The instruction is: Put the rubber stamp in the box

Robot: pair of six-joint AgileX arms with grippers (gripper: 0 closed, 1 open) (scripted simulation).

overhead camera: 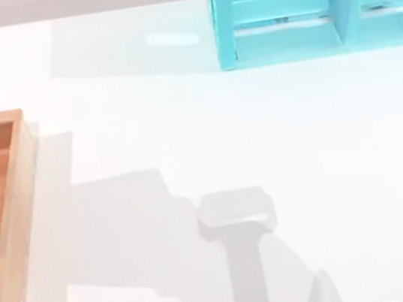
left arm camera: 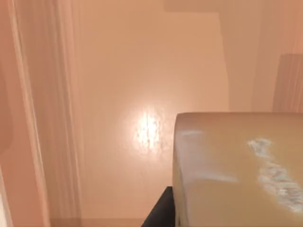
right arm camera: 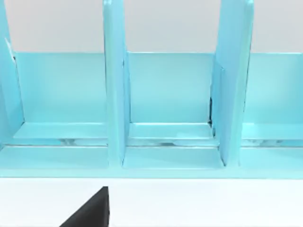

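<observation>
The rubber stamp, a tan block with a whitish speckled patch, looms close in the left wrist view. It hangs over the orange-brown floor of the box. My left gripper is shut on it, with one dark finger pressed against the block's side. In the top view the box lies at the table's left edge, its lighter rim wall running down toward the front. My right gripper shows as a dark tip low in the right wrist view, facing the shelf.
A turquoise shelf structure with upright dividers stands at the back right of the white table. Its compartments face the right wrist camera. Grey arm shadows fall across the table's front.
</observation>
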